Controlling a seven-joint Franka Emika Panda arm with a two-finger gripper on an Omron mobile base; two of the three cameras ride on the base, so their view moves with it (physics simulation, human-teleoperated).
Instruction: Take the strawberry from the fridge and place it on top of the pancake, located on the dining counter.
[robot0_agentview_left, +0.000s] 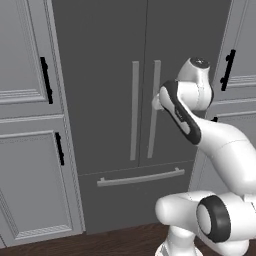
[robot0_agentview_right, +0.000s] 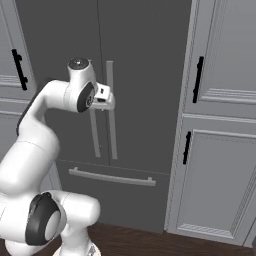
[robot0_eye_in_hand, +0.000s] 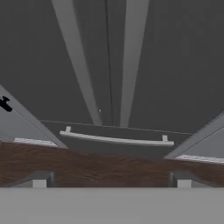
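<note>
Two fingertips (robot0_eye_in_hand: 39, 180) stand wide apart — the hand (robot0_agentview_left: 156, 102) is released, raised by the right bar handle (robot0_agentview_left: 154, 109) of the closed fridge (robot0_agentview_left: 100, 75), presumably to open it — the strawberry is likely inside, unseen.

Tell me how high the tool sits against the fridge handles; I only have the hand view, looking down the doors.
Observer: The tool is level with the upper part of the long door handles, in front of the right-hand handle of the fridge.
Operator: Is it touching that handle?
Observer: I cannot tell. In the right base view it overlaps both handles, and no gap shows.
Operator: What is beside the arm?
Observer: A light grey cabinet stands just right of the fridge, with its doors shut.
</note>
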